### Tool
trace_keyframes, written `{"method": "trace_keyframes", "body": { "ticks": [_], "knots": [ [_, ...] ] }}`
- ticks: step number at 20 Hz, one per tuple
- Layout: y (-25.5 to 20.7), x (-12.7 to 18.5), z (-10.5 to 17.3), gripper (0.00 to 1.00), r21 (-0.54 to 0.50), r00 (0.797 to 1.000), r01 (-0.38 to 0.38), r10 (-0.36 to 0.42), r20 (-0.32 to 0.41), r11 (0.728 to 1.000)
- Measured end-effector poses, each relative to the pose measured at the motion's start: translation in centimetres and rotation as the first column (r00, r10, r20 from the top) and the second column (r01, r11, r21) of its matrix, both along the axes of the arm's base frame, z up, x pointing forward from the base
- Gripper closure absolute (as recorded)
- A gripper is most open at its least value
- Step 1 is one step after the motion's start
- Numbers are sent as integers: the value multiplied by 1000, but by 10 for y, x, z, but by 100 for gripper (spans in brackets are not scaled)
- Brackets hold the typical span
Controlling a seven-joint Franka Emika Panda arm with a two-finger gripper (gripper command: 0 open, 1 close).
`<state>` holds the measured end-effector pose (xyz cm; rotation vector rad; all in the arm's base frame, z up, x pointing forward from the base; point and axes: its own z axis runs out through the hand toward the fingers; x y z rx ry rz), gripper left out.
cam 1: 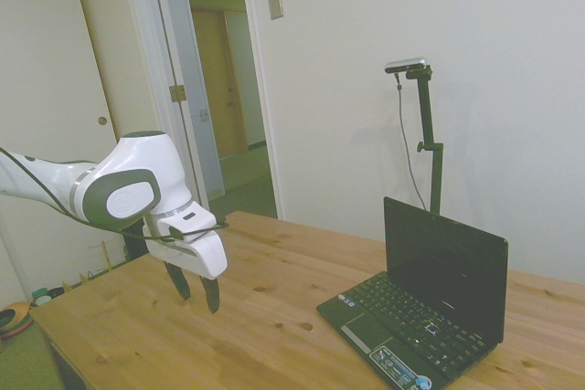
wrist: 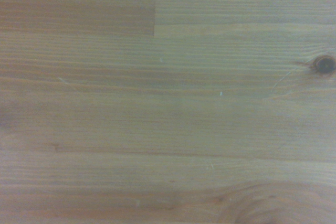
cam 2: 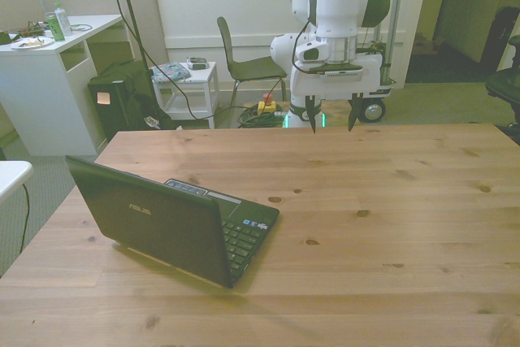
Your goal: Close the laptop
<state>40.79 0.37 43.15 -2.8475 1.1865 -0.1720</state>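
A small black laptop (cam 1: 430,303) stands open on the wooden table (cam 1: 247,335), its dark screen upright and its keyboard showing. From the front view I see its glossy lid (cam 2: 150,221) with a small silver logo, at the front view's left. My gripper (cam 2: 332,116) hangs open above the table's far edge, well apart from the laptop, with nothing between its fingers. In the side view the gripper (cam 1: 197,291) hovers a little above the wood at the left. The wrist view holds only bare wood grain (wrist: 168,103).
Behind the table stand a chair (cam 2: 244,62), a small white shelf unit (cam 2: 191,87) and a white desk (cam 2: 49,79). A doorway (cam 1: 224,89) opens in the side view's back wall.
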Motion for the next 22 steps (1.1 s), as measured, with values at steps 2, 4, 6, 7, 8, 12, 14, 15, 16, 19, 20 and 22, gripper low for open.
{"method": "trace_keyframes", "body": {
  "ticks": [2,4,6,7,8,12,14,15,16,19,20,22],
  "knots": [
    [-2,1,0,0,2,1000,4,-4,0,1000],
    [-9,10,18,0,10,999,29,-29,26,1000],
    [-26,21,46,0,25,997,64,-65,48,998],
    [-37,26,59,0,34,995,85,-87,55,996],
    [-50,29,67,0,43,992,110,-113,61,993],
    [-103,39,94,0,72,975,204,-209,73,976],
    [-120,53,120,0,79,967,228,-235,95,971],
    [-126,61,135,0,82,964,237,-245,105,968],
    [-133,71,148,0,85,959,250,-258,113,965],
    [-153,96,180,0,96,946,285,-296,131,954],
    [-160,105,189,0,101,941,297,-309,135,950],
    [-173,121,204,0,109,932,318,-332,144,942]
  ]
}}
